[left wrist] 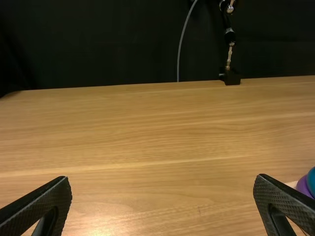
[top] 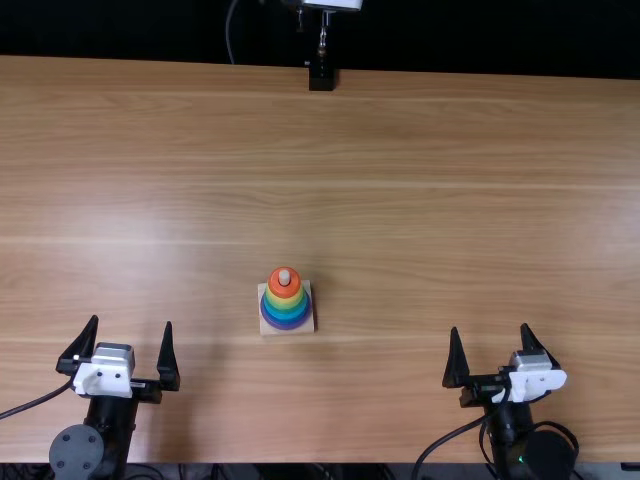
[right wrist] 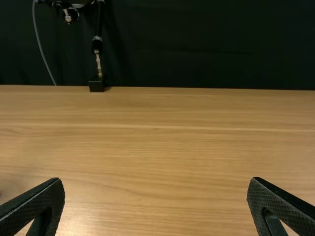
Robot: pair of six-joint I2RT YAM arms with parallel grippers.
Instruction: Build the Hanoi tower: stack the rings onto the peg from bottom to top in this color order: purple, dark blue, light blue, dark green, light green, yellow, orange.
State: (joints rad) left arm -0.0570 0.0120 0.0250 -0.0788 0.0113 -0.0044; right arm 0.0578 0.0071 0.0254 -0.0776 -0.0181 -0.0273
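The ring tower's peg (top: 284,278) pokes its pale tip through the orange ring (top: 285,290), and I judge the stack to be complete or very nearly so. Under the orange I see the yellow ring (top: 285,301), then blue bands, and the purple ring (top: 286,325) lies lowest, against the pale square base (top: 308,327). Top and bottom match the order I am asked for. I cannot tell the two greens apart between yellow and blue, so I can't vouch for each middle ring. If they are all there, nothing is left for me to place.

The tower stands upright on the desk (top: 400,220), a little left of the middle and toward the near side. My left fingers (top: 168,352) are spread wide near the desk's near edge, left of the tower and apart from it. My right fingers (top: 455,358) are also wide open, well to its right. Both pairs are empty. At the far edge stands a black mount (top: 321,77).
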